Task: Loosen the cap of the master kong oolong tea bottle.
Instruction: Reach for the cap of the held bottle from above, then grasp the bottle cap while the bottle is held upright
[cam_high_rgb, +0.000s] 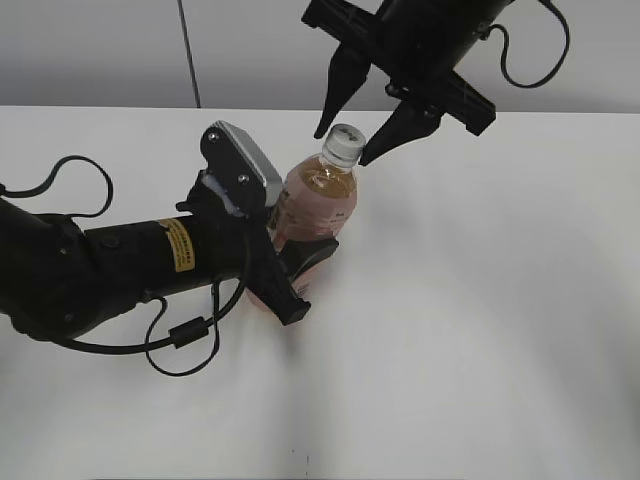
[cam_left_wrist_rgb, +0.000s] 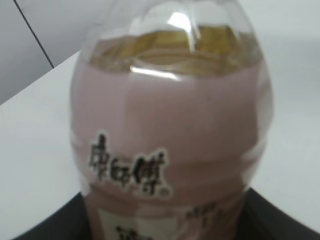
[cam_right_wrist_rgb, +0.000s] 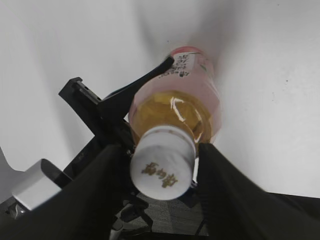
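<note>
Right, nearest you on the left, your left arm (cam_high_rgb: 110, 265) lies low across the white table (cam_high_rgb: 480, 330), with its cable looping onto the surface beneath it. Follow it toward the middle and you reach the left gripper (cam_high_rgb: 290, 265), its dark fingers (cam_high_rgb: 310, 250) closed around the lower body of the master kong oolong tea bottle (cam_high_rgb: 318, 205), pinching it on both sides. In the left wrist view the bottle (cam_left_wrist_rgb: 170, 140) fills almost the whole picture: pink label with dark characters, amber tea above the label line, and the black of the gripper just showing at the bottom corners.

The bottle stands near the centre of the table, leaning slightly, its neck toward the far right. On top sits the cap (cam_high_rgb: 345, 143), white and still on the neck.

Now farther back, your right gripper (cam_high_rgb: 354, 142) comes down from the upper right, jaws spread, one fingertip just left of the cap and the other just right of it. From the right wrist view the cap (cam_right_wrist_rgb: 162, 165) sits between the two dark fingers (cam_right_wrist_rgb: 227, 195), and the exterior view shows small gaps on both sides. You can see dark markings printed on the cap's top, and below it the left gripper (cam_right_wrist_rgb: 135, 100) hugging the bottle (cam_right_wrist_rgb: 175, 107).
</note>
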